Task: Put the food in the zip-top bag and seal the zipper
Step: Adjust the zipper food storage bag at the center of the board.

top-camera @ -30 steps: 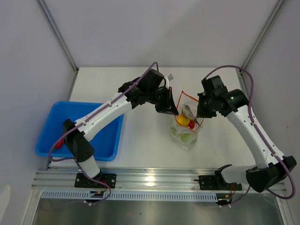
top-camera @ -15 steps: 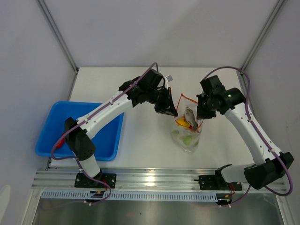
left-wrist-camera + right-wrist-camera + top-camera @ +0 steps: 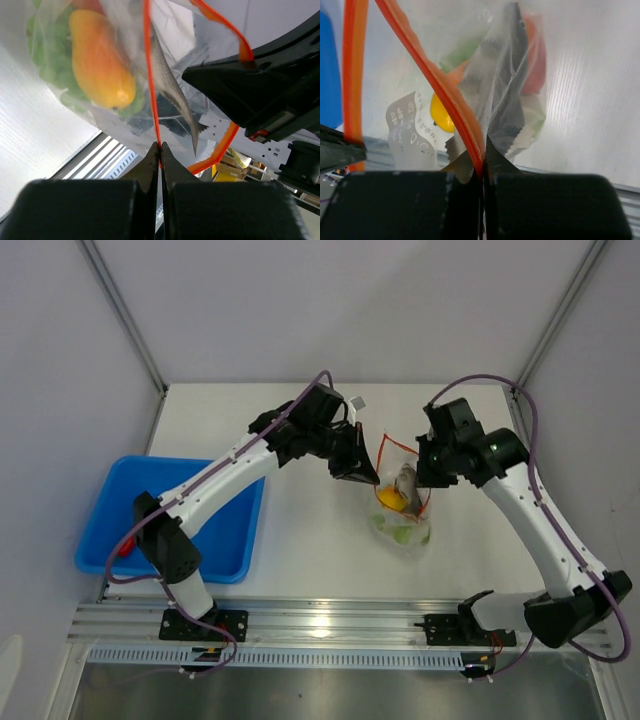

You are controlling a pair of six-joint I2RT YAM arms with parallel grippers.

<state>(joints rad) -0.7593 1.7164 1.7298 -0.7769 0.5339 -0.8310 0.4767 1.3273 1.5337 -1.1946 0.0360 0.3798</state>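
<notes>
Left claw (image 3: 160, 146) on zipper (image 3: 149, 75), food (image 3: 100, 70) blurry

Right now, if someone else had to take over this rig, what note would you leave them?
Left gripper: shut on the zipper at one side of the mouth.
Right gripper: shut on the zipper at the opposite side.
The zip-top bag is held between them over the table, with its mouth open.
Done: the grey fish, the orange-yellow fruit and the green bits are in the bag.
Check: a small red thing lies in the blue tray by the left arm; I cannot tell if it is food.
Left: seal the zipper.
</notes>
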